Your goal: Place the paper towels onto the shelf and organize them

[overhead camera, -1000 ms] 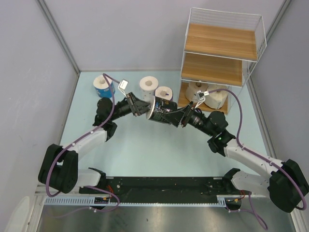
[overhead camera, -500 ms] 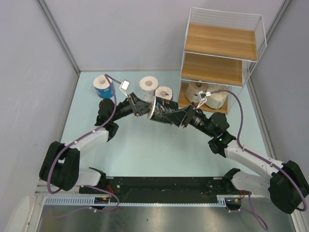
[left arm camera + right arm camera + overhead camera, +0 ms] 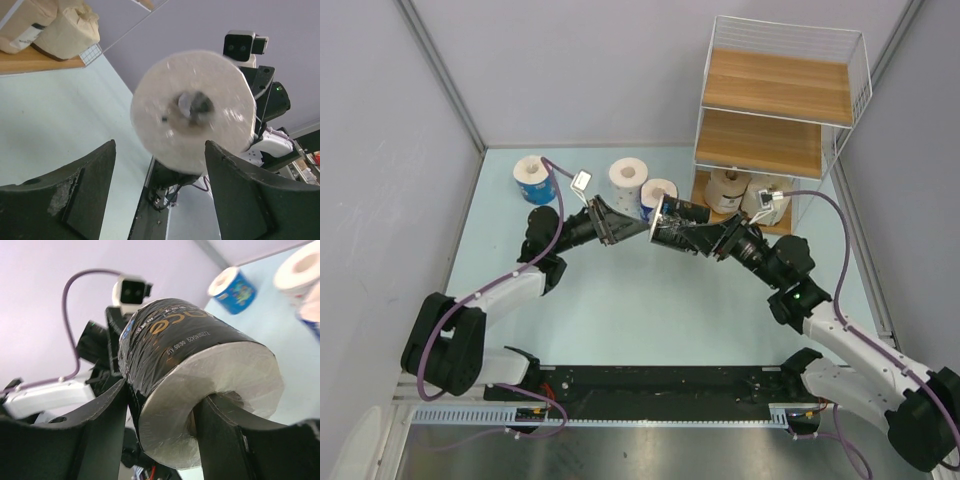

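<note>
On the far left of the pale blue table (image 3: 620, 300) a blue-wrapped cylindrical paper towel roll (image 3: 532, 177) stands upright near the back wall. Just right of it the left gripper (image 3: 638, 226) points toward the middle. Its black fingers (image 3: 85, 190) are spread wide and hold nothing, with their tips just short of the roll held in front of them. Behind the left gripper, a white paper towel roll (image 3: 628, 178) stands upright on the table. A second blue-wrapped roll (image 3: 658, 193) stands just beside it, and the two look to be touching. At the centre a dark-wrapped paper towel roll (image 3: 175, 335) with gold lettering hangs above the table on its side. Its white end face, blurred in the left wrist view, is turned toward the left fingers. The right gripper (image 3: 698, 233) pinches this dark roll, one finger against the wrapped outside and the other reaching into the hollow core. At the far right stands the three-tier shelf of brown wooden boards in a white wire frame (image 3: 775, 88). Its bottom board carries two upright rolls side by side, a tan-brown roll (image 3: 727, 187) and a cream roll (image 3: 767, 203).
</note>
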Robot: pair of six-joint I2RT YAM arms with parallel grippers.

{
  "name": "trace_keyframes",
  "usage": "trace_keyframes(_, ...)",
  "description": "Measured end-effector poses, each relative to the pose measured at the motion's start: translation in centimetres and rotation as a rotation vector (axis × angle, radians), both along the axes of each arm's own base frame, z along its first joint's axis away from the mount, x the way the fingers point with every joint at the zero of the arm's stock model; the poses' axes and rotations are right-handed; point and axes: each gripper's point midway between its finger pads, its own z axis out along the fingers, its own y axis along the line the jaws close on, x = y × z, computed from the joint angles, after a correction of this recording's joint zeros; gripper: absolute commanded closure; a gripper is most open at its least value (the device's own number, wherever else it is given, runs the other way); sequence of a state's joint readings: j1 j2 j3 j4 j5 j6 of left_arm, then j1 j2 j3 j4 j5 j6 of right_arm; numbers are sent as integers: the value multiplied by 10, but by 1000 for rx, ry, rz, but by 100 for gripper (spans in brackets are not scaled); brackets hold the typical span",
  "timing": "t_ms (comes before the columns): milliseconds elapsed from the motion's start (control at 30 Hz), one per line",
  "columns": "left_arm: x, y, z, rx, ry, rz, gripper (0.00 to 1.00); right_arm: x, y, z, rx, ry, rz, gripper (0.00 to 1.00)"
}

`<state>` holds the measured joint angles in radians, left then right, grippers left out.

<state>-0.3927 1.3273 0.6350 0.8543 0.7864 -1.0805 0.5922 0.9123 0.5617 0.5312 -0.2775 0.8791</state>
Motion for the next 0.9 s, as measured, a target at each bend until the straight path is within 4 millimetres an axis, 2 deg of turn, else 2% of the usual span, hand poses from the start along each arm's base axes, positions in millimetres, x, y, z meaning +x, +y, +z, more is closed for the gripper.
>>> trace_keyframes(167, -2, 5, -13, 38, 26, 6, 22, 17, -35, -5, -39, 27, -162, 57)
trace_keyframes(300, 5, 22, -25, 69, 56, 50, 21, 22, -60, -13, -94, 40, -260, 58)
trace_keyframes(367, 10, 32, -29, 90, 64, 79, 21, 20, -68, -25, -154, 58, -283, 58)
trace_keyframes(567, 16, 49, -41, 194, 71, 130, 20, 22, -75, -60, -363, 173, -286, 61)
trace_keyframes(767, 23, 55, -44, 285, 46, 150, 20, 22, -86, -71, -557, 239, -285, 58)
trace_keyframes(900, 24, 60, -52, 325, 53, 162, 19, 24, -92, -75, -673, 274, -273, 57)
